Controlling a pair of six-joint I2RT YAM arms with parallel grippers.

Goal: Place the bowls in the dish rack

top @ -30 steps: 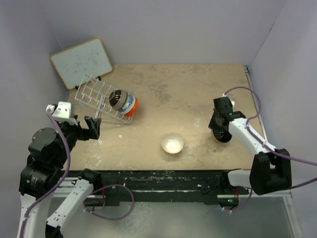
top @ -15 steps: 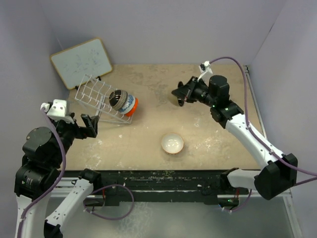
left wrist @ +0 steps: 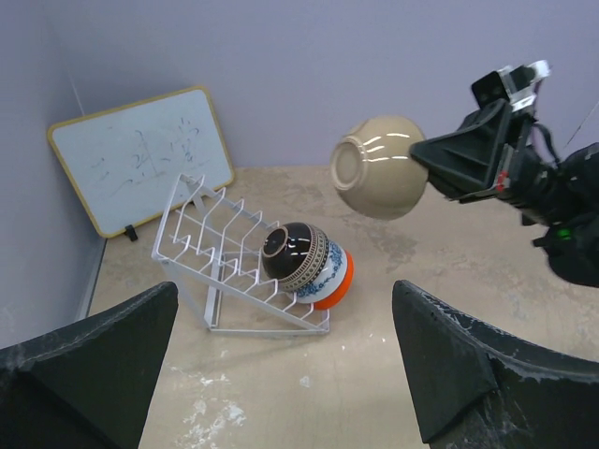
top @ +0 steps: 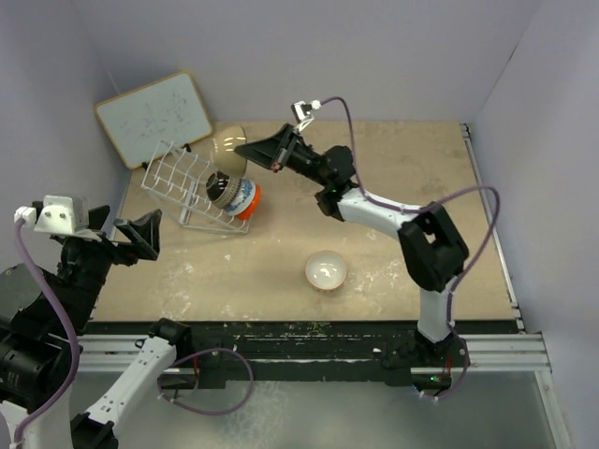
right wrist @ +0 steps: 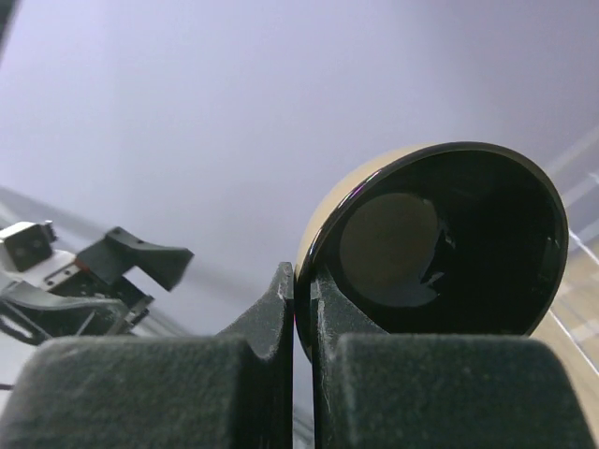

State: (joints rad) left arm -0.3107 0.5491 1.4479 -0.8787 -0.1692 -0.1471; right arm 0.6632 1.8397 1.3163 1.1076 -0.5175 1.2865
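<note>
Tan bowl gripped by right tool, dish rack holding stacked bowls

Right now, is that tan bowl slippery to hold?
Probably a bit: the tan bowl shines glossily, and the right gripper pinches only its rim. It looks stiff, not bending though held that way. Being round, it might roll if dropped sideways.

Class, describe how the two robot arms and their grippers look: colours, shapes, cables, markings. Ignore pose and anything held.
The left arm and right arm have white tubular links joined by round black joint housings. A mauve cable loops along each, reaching a small white camera box near the wrist. The left gripper and right gripper have black wedge-shaped fingers. No lettering is readable.
</note>
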